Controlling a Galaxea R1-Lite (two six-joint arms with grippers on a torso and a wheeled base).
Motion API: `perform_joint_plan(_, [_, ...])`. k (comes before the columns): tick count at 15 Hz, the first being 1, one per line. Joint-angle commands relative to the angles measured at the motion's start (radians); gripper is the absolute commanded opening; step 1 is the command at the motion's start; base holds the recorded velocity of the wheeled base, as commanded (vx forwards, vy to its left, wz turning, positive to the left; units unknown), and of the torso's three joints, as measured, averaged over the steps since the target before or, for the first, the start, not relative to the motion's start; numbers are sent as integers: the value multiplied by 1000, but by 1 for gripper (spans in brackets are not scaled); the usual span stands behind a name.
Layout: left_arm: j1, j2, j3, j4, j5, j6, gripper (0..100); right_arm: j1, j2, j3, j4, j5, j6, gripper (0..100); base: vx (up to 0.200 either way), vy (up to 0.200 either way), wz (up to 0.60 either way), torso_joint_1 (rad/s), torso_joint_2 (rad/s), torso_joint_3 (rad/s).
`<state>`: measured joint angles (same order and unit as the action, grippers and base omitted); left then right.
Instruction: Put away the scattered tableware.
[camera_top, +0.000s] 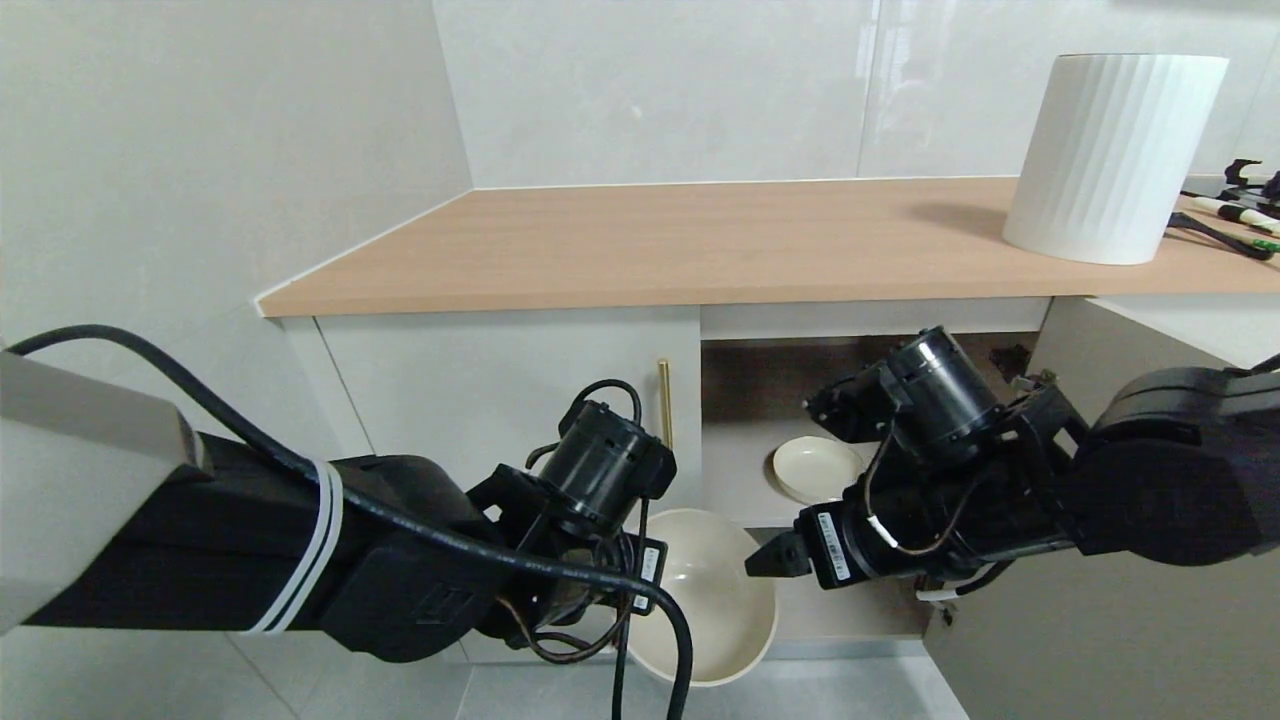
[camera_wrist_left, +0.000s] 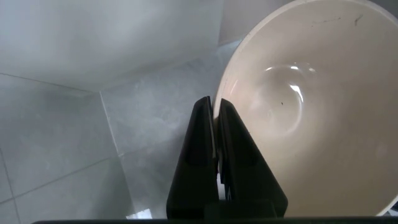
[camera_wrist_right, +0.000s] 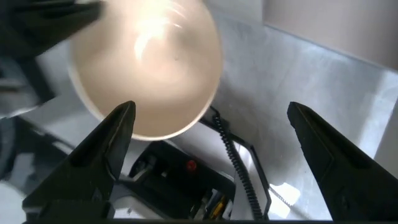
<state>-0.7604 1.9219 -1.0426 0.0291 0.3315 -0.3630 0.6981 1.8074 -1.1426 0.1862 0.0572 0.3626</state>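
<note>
Your left tool (camera_wrist_left: 216, 121) clamps the round cream bowl (camera_top: 715, 600) by its rim, opening tilted upward. Your right tool (camera_wrist_right: 210, 109) gapes just beside it. A small cream plate (camera_top: 812, 468) lies in the open cabinet (camera_top: 735, 465).

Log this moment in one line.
left gripper: shut on bowl rim | right gripper: open, empty, near bowl | plate: inside open cabinet

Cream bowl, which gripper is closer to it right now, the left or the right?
Left. The left gripper is shut on the cream bowl at its rim. The right gripper is open close beside the bowl, with no grip on it.
</note>
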Motion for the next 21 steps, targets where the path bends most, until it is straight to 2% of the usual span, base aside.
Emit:
perform_joint_plan(1, [-3,0,1,0,0,-1,0,1,53,-8,-1,0,1,100,0,0,0,0,0,0])
perform_joint_plan(13, [-16,-26,7,-8,0,-7,0,0,139,-29,-47,-45,41,100,0,0,0,0,0,0])
perform_joint_plan(14, [-16,-26,7,-8,0,-7,0,0,141,-29,-53,-45,50,0,0,0,0,0,0,0])
perform_joint_plan(21, [-16,-8,7,-8,-2,-7,0,6,135,-28,-54,-45,56,0,0,0,0,0,0,0])
